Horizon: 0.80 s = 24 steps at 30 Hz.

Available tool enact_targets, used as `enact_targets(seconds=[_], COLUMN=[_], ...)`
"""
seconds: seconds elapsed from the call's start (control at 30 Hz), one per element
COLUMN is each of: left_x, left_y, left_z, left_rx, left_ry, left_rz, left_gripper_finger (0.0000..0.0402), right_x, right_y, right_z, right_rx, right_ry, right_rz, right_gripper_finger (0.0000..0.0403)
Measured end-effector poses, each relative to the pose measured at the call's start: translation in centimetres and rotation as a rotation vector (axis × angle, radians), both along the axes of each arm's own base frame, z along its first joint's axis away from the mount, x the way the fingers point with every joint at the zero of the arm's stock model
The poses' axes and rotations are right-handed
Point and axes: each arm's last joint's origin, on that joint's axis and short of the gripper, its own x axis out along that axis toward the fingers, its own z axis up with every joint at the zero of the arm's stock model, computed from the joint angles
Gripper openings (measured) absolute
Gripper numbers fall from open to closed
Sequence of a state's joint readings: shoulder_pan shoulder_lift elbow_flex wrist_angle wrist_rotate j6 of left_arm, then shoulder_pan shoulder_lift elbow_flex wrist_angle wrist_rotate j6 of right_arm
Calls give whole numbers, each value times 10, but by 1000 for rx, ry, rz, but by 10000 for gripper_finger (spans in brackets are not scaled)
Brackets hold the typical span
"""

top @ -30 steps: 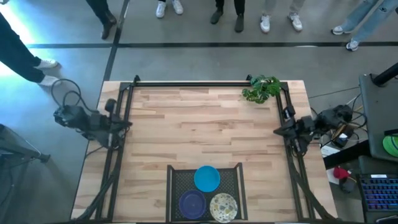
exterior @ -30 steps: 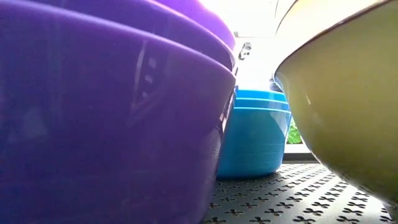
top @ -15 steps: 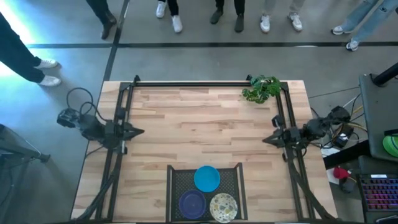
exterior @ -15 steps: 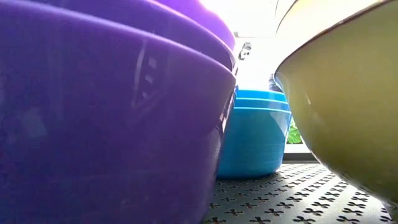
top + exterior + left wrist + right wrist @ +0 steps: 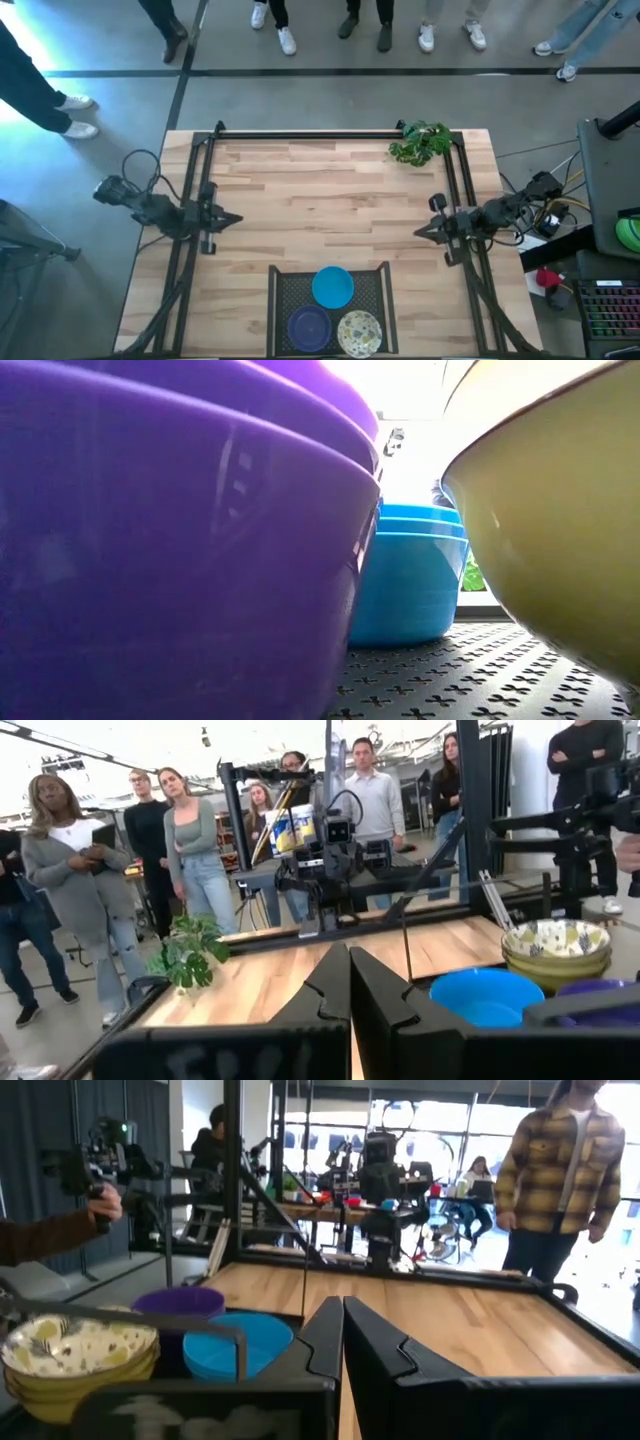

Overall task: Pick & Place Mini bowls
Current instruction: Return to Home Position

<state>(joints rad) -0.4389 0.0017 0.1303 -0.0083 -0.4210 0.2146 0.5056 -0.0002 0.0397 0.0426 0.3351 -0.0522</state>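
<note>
Left gripper (image 5: 236,219): fingers pressed together, empty, at left side of table (image 5: 300,180). Right gripper (image 5: 418,231): likewise closed, empty, right side. Both well apart from the wire tray (image 5: 283,300) between them, which holds blue bowls (image 5: 332,287), purple bowls (image 5: 309,327) and speckled cream bowls (image 5: 359,333). Pale marks on the left gripper's body are illegible.

We saw a table (image 5: 320,190) of pale wooden planks, smooth and matt, edged by a frame (image 5: 310,134) of black metal bars. The tray (image 5: 450,670) was black perforated metal with a dull finish. The blue bowls (image 5: 415,575), purple bowls (image 5: 180,560) and cream bowls (image 5: 560,530) looked smooth and glossy, catching soft reflections. The left gripper (image 5: 349,955) and right gripper (image 5: 342,1308) looked like matt dark plastic.
</note>
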Motion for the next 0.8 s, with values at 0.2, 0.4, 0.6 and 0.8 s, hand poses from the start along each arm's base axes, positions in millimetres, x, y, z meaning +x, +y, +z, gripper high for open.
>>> enact_targets(seconds=[0.2,0.4,0.6,0.8], left_x=[4,8,9,9], left_y=[-2,-4,-4,-2], left_z=[-12,-29,-31,-33], left_rx=[-24,-33,-34,-41], left_ry=[8,11,18,36], left_rz=[-3,-4,-4,84], left_gripper_finger=[0,0,0,0], right_x=[2,2,2,2], right_y=[1,1,1,1], right_z=[-8,-8,-9,-9], right_rx=[7,-6,-7,-28], right_ry=[9,8,11,12], right_rz=[-3,-4,-4,-6], right_gripper_finger=[8,8,8,8])
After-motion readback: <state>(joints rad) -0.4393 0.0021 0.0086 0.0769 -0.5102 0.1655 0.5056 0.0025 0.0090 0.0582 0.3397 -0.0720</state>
